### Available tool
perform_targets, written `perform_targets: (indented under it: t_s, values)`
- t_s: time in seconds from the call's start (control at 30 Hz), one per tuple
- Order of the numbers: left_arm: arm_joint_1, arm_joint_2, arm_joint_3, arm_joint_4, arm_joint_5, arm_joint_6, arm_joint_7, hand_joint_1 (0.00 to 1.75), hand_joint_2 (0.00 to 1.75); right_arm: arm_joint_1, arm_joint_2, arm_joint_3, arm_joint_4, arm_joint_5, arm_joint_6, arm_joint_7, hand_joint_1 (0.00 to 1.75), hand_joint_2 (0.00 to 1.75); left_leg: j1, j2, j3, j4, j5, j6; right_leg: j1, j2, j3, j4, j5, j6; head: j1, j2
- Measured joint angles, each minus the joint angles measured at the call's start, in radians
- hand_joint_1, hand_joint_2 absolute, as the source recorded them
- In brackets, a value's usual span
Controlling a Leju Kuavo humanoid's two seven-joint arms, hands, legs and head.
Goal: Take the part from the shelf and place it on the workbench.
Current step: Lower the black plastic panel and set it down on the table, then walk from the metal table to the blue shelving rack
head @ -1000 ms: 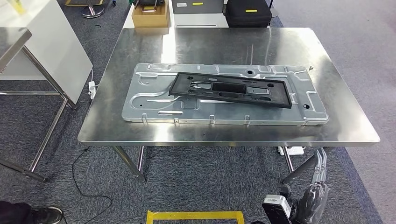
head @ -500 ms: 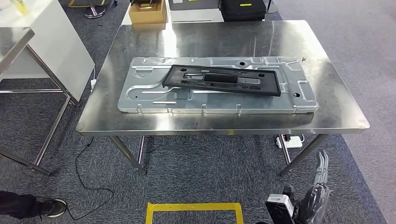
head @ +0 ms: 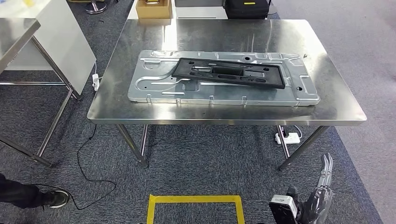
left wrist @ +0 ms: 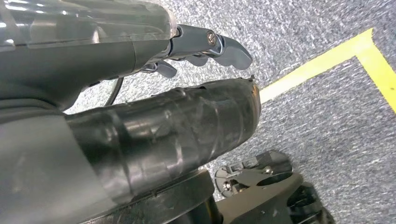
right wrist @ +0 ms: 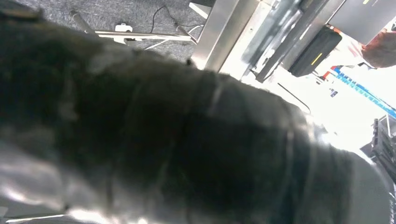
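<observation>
A flat black plastic part [head: 229, 72] lies along a large silver stamped metal plate [head: 154, 86] on the steel workbench [head: 336, 102] in the head view. My right hand [head: 322, 191] is held up well above the floor at the lower right, well short of the bench, its fingers straight and holding nothing. In the left wrist view my left hand [left wrist: 205, 44] hangs over the grey carpet, its fingers slightly bent with nothing in them. The right wrist view is dark and blurred, with table legs [right wrist: 219, 32] behind.
Yellow floor tape [head: 194, 200] marks a box just in front of me. A second steel table [head: 14, 35] and a white cabinet [head: 60, 42] stand at the left. A person's shoe [head: 56, 199] is at the lower left. A cardboard box [head: 154, 9] and black case [head: 247, 8] sit beyond the bench.
The whole picture has shifted: the camera moved back and turned a little, so the bench looks farther off. The part and plate lie as before. My right hand is about as high as before.
</observation>
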Motion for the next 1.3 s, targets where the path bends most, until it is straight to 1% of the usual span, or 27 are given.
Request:
perform_targets:
  t_s: [0.03,0.07,0.17,0.2,0.23,0.27,0.33,0.37,0.4,0.43,0.53,0.57,0.6,0.67,0.7,0.73,0.77,0.83,0.87,0.9,0.93,1.03,1.07,1.13,1.2,1.23,1.3]
  values:
    - [0.0,0.0,0.0,0.0,0.0,0.0,0.0,0.0,0.0,0.0,0.0,0.0,0.0,0.0,0.0,0.0,0.0,0.0,-0.001,-0.001,-0.007,0.007,0.001,-0.005,0.002,0.0,0.032,-0.052,0.011,-0.003,0.0,0.0]
    - [0.0,0.0,0.0,0.0,0.0,-0.001,0.0,0.0,0.0,0.001,0.001,-0.001,0.0,0.0,0.0,0.0,0.0,0.0,-0.002,-0.001,-0.011,0.013,0.003,-0.01,0.004,0.001,0.049,-0.086,0.013,-0.008,0.0,0.0]
    - [-0.001,0.0,0.0,0.0,0.0,-0.002,0.001,0.0,0.0,0.002,0.003,-0.003,0.001,-0.001,0.009,-0.001,0.0,0.0,-0.001,-0.003,-0.02,0.019,0.012,-0.029,0.007,0.001,0.041,-0.1,0.019,-0.027,0.0,0.0]
    - [0.0,0.0,0.0,0.0,0.0,-0.002,0.001,0.0,0.0,0.002,0.005,-0.005,0.001,-0.001,0.012,-0.001,0.0,0.0,0.0,-0.005,-0.026,0.027,0.004,-0.035,0.006,0.0,0.036,-0.102,0.026,-0.035,-0.001,0.0]
    - [0.001,0.0,0.0,0.0,0.0,-0.002,0.001,0.0,0.0,0.002,0.007,-0.006,0.001,-0.001,0.015,-0.001,0.0,0.0,0.001,-0.006,-0.037,0.05,-0.019,-0.039,0.003,-0.001,0.03,-0.105,0.033,-0.043,-0.001,0.0]
    - [0.001,0.0,0.0,0.0,0.0,-0.002,0.002,0.0,0.0,0.002,0.01,-0.007,0.001,-0.002,0.017,-0.001,0.0,0.0,0.003,-0.007,-0.054,0.094,-0.057,-0.043,0.002,-0.002,0.023,-0.106,0.041,-0.049,-0.001,0.0]
    - [0.002,0.0,0.0,0.0,0.0,-0.002,0.002,0.0,0.0,0.003,0.013,-0.009,0.003,-0.002,0.018,-0.001,0.0,0.0,0.004,-0.008,-0.097,0.219,-0.14,-0.049,0.005,-0.003,0.003,-0.105,0.056,-0.055,-0.002,0.0]
    - [0.002,0.0,0.0,0.0,0.0,-0.002,0.002,0.0,0.0,0.003,0.014,-0.01,0.004,-0.001,0.018,-0.001,0.0,0.0,0.005,-0.008,-0.109,0.269,-0.163,-0.051,0.007,-0.003,-0.008,-0.105,0.063,-0.055,-0.002,0.0]
    - [0.003,0.0,0.0,0.0,0.0,-0.002,0.002,0.0,0.0,0.003,0.015,-0.011,0.006,-0.001,0.019,-0.001,0.0,0.0,0.005,-0.008,-0.105,0.288,-0.165,-0.051,0.009,-0.003,-0.017,-0.103,0.069,-0.054,-0.002,0.0]
    - [0.003,0.0,0.0,0.0,0.0,-0.002,0.002,0.0,0.0,0.003,0.016,-0.012,0.008,-0.001,0.02,-0.001,0.0,0.0,0.005,-0.008,-0.081,0.265,-0.147,-0.049,0.01,-0.003,-0.025,-0.102,0.075,-0.053,-0.002,0.0]
    - [0.001,0.001,0.0,0.0,0.0,-0.002,0.002,0.0,0.0,0.003,0.018,-0.018,0.014,0.001,0.027,-0.001,0.0,0.0,0.002,-0.008,0.057,0.058,-0.078,-0.035,0.011,-0.002,-0.04,-0.098,0.089,-0.045,-0.002,0.0]
    - [0.0,0.001,0.0,0.0,0.0,-0.002,0.001,0.0,0.0,0.003,0.018,-0.02,0.016,0.001,0.03,-0.001,0.0,0.0,-0.002,-0.008,0.084,0.011,-0.068,-0.031,0.011,-0.002,-0.042,-0.098,0.094,-0.04,-0.002,0.0]
    - [-0.001,0.001,0.0,0.0,0.0,-0.002,0.001,0.0,0.0,0.002,0.019,-0.023,0.018,0.0,0.033,-0.001,0.0,0.0,-0.005,-0.009,0.093,-0.012,-0.067,-0.027,0.011,-0.003,-0.043,-0.099,0.1,-0.034,-0.002,0.0]
    - [-0.001,0.001,0.0,0.0,-0.001,-0.003,0.0,0.0,0.0,0.002,0.021,-0.029,0.023,-0.004,0.042,-0.001,0.0,0.0,-0.006,-0.009,0.086,-0.021,-0.055,-0.019,0.011,-0.003,-0.045,-0.103,0.112,-0.021,-0.002,0.0]
    - [0.0,0.001,0.0,0.0,-0.002,-0.003,-0.001,0.0,0.0,0.002,0.022,-0.035,0.028,-0.009,0.048,-0.001,0.0,0.0,-0.004,-0.007,0.082,-0.028,-0.046,-0.012,0.012,-0.003,-0.05,-0.099,0.109,-0.015,-0.001,0.0]
    - [0.0,0.001,0.0,0.0,-0.002,-0.003,-0.001,0.0,0.0,0.002,0.023,-0.042,0.033,-0.017,0.06,-0.003,0.0,0.0,-0.002,-0.005,0.076,-0.034,-0.036,-0.004,0.012,-0.002,-0.058,-0.083,0.091,-0.011,-0.001,0.0]
    - [-0.001,0.0,0.0,0.0,-0.003,-0.004,-0.001,0.0,0.0,0.001,0.024,-0.053,0.041,-0.028,0.074,-0.006,0.0,0.0,0.001,-0.004,0.069,-0.039,-0.025,0.002,0.012,-0.001,-0.073,-0.048,0.06,-0.008,-0.001,0.0]
    - [-0.001,0.0,0.0,0.0,-0.003,-0.007,-0.002,0.0,0.0,0.0,0.027,-0.077,0.064,-0.057,0.111,-0.017,0.0,0.0,-0.001,-0.002,0.048,-0.037,-0.009,0.01,0.01,0.001,-0.116,0.074,-0.026,-0.003,0.0,0.0]
    - [0.0,0.0,0.0,0.0,-0.003,-0.008,-0.002,0.0,0.0,-0.001,0.029,-0.091,0.08,-0.072,0.132,-0.024,0.0,0.0,-0.002,-0.001,0.037,-0.034,-0.002,0.01,0.009,0.0,-0.13,0.128,-0.054,0.0,-0.001,0.0]
    - [0.001,0.0,0.0,0.0,-0.002,-0.009,-0.002,0.0,0.0,-0.002,0.031,-0.107,0.097,-0.086,0.153,-0.032,0.0,0.0,-0.002,-0.001,0.026,-0.03,0.003,0.009,0.009,0.0,-0.13,0.155,-0.065,0.002,-0.001,0.0]
    - [0.001,0.0,0.001,0.0,-0.001,-0.01,-0.004,0.0,0.0,-0.004,0.033,-0.125,0.118,-0.099,0.175,-0.039,0.0,0.0,-0.002,-0.002,0.015,-0.024,0.008,0.007,0.009,0.0,-0.109,0.142,-0.056,0.003,-0.001,0.0]
    - [0.002,0.0,0.001,0.0,0.001,-0.01,-0.009,0.0,0.0,-0.029,0.042,-0.199,0.199,-0.115,0.238,-0.063,0.0,0.0,-0.004,-0.002,-0.011,-0.001,0.013,-0.001,0.009,0.0,0.018,-0.049,0.005,-0.003,-0.001,0.0]
    - [0.002,0.0,0.001,0.0,0.001,-0.01,-0.01,0.0,0.0,-0.042,0.046,-0.231,0.235,-0.111,0.256,-0.067,0.0,0.0,-0.005,-0.002,-0.017,0.006,0.015,-0.005,0.011,0.0,0.042,-0.093,0.014,-0.008,-0.001,0.0]
    - [0.001,0.0,0.001,0.0,0.0,-0.01,-0.01,0.0,0.0,-0.073,0.051,-0.305,0.329,-0.091,0.285,-0.067,0.0,0.0,-0.006,-0.003,-0.023,0.011,0.022,-0.016,0.017,0.001,0.046,-0.112,0.019,-0.019,-0.001,0.0]
    - [0.002,0.0,0.002,0.0,-0.003,-0.01,-0.009,0.0,0.0,-0.117,0.051,-0.385,0.463,-0.06,0.3,-0.074,0.0,0.0,-0.003,-0.004,-0.027,0.013,0.024,-0.028,0.016,0.0,0.041,-0.116,0.032,-0.033,-0.001,0.0]
    - [0.002,0.0,0.002,0.0,-0.005,-0.01,-0.008,0.0,0.0,-0.146,0.048,-0.428,0.552,-0.042,0.302,-0.081,0.0,0.0,-0.002,-0.005,-0.035,0.028,0.008,-0.034,0.014,0.0,0.036,-0.119,0.04,-0.04,-0.001,0.0]
    - [0.002,0.0,0.003,0.0,-0.008,-0.01,-0.006,0.0,0.0,-0.201,0.035,-0.51,0.748,-0.007,0.296,-0.092,0.0,0.0,0.001,-0.007,-0.069,0.111,-0.063,-0.043,0.011,-0.002,0.021,-0.122,0.056,-0.05,-0.002,0.0]
